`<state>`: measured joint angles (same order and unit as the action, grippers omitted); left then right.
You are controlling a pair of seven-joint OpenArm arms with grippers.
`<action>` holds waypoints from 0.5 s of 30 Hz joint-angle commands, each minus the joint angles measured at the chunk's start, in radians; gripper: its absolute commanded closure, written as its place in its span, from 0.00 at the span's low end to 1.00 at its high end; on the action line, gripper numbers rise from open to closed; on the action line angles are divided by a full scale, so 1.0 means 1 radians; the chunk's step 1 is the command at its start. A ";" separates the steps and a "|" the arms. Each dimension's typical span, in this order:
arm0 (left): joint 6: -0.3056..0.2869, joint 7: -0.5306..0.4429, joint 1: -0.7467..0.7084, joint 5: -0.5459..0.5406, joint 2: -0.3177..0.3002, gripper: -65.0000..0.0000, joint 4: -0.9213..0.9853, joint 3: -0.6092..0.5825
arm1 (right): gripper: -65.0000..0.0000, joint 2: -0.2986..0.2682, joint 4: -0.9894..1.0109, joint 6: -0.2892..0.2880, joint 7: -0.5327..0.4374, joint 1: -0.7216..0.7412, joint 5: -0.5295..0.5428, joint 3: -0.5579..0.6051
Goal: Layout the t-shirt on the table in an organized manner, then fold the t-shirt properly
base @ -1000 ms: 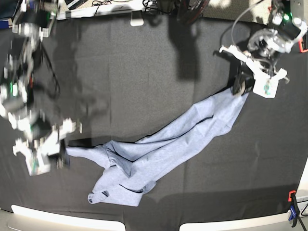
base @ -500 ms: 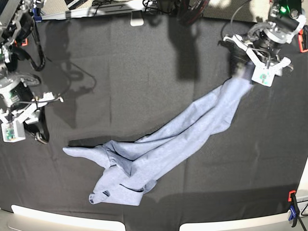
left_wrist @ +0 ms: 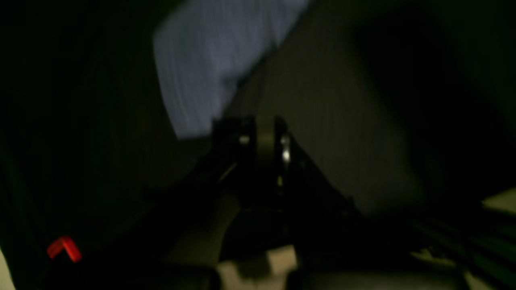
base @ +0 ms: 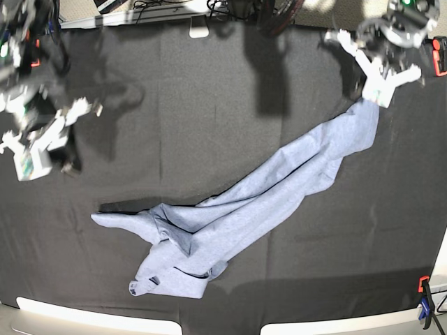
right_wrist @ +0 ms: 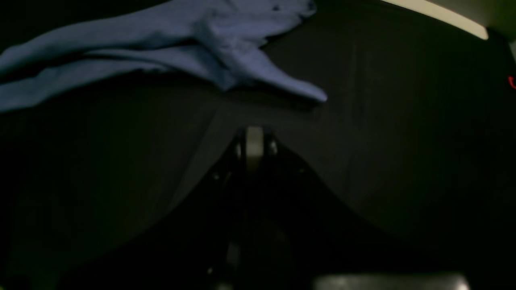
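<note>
The light blue-grey t-shirt lies bunched in a long diagonal strip on the black-draped table, from a sleeve at lower left to a narrow end at upper right. My left gripper is at that upper-right end. In the left wrist view its jaws are closed, and the blurred shirt reaches their left side. My right gripper hovers at the far left, well away from the shirt. In the right wrist view it is shut and empty, with the shirt's sleeve ahead of it.
A red clamp sits at the right edge and an orange and blue clamp at the lower right. White table edging runs along the front. Cables lie beyond the back edge.
My left gripper has pulled the shirt's end up and to the right, stretching the strip. My right arm has lifted away to the upper left.
</note>
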<state>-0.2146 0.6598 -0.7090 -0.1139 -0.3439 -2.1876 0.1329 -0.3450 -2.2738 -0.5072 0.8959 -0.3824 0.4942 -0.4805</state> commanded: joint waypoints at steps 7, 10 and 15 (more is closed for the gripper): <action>0.047 0.006 -0.127 -0.006 -0.006 1.00 -0.021 0.005 | 1.00 0.071 -0.082 0.000 0.007 -0.167 0.048 -0.074; 0.069 0.004 -0.188 -0.006 -0.006 1.00 -0.021 0.025 | 1.00 0.108 -0.082 -0.002 0.036 -0.229 0.106 -0.112; 0.070 -0.018 -0.301 -0.011 -0.005 1.00 -0.020 0.101 | 1.00 0.165 -0.082 -0.047 0.051 -0.327 0.128 -0.142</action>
<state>-0.1509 0.6548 -0.9997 -0.1230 -0.3435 -2.1883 0.2310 -0.1734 -2.3383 -0.5385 0.9707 -0.7048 0.6037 -0.6167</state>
